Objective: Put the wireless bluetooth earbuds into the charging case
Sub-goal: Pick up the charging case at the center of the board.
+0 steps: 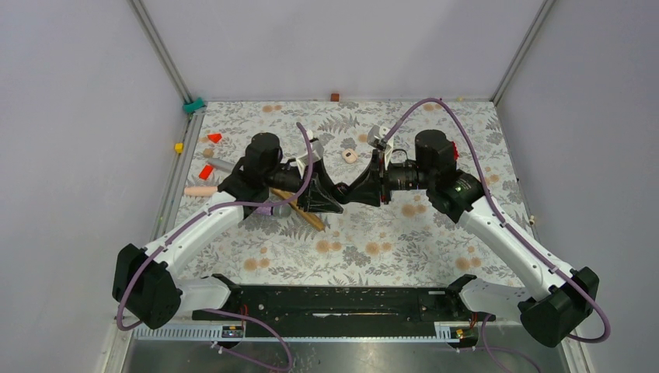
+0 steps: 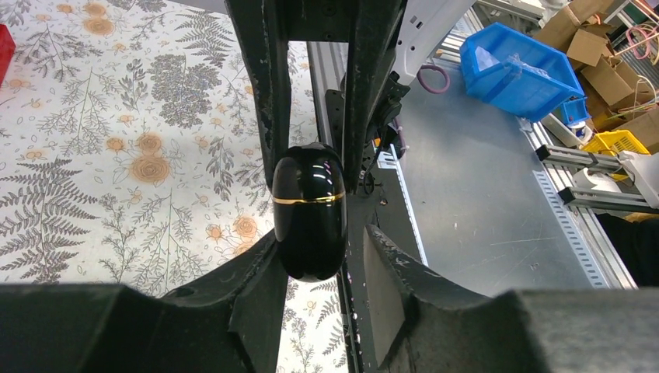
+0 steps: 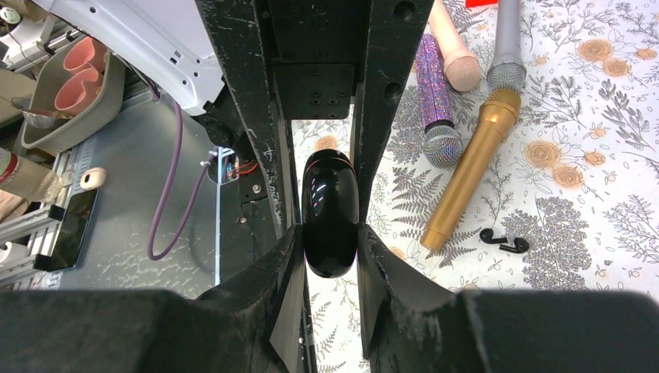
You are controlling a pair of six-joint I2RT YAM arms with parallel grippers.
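from the left, the left arm (image 1: 203,224) reaches forward and inward over the floral worktop (image 2: 93,155), its wrist laid near level and turned toward the centre. the left end effector (image 2: 320,239) brackets one end of the charging case (image 2: 308,175): one finger lies against the shell and the other shows a thin gap, so i cannot tell whether it really grips. the case hangs between the two arms, off the worktop and closed, with a gold seam (image 2: 308,199) running across its middle. it looks light and rigid, but the glossy rounded shell is likely slippery and apt to squirt out of a pinch. the safer hold is probably across the broad flanks on one side of the seam, leaving the other half free to swing open. the right end effector (image 3: 328,231) is clamped on the case's other end, both fingers pressed to it, and the right arm (image 1: 505,233) mirrors the left. to the left, the earbuds (image 3: 503,241) lie on the worktop just beside the tail of a gold microphone (image 3: 466,171), apart from the case. tiny and light, they would likely skid if nudged.
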